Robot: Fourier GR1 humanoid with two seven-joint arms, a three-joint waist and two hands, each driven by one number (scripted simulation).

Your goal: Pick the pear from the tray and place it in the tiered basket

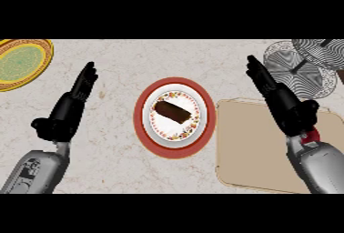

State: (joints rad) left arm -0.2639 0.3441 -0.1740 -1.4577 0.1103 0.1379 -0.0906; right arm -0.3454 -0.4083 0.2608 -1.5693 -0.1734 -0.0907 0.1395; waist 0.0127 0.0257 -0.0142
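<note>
Both hands, left [67, 111] and right [282, 102], are released above the counter, flanking the red-rimmed plate [142, 119]. A pear partly shows on the tan tray [245, 150] right of it. A pear is probably firm, smooth and light; grasp its widest part.

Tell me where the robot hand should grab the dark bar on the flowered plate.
Probably across the middle of the dark bar, straight from above, with fingers on its two long sides. It lies flat and slanted on the flowered plate, long and narrow, so its short width looks easiest to span.
</note>
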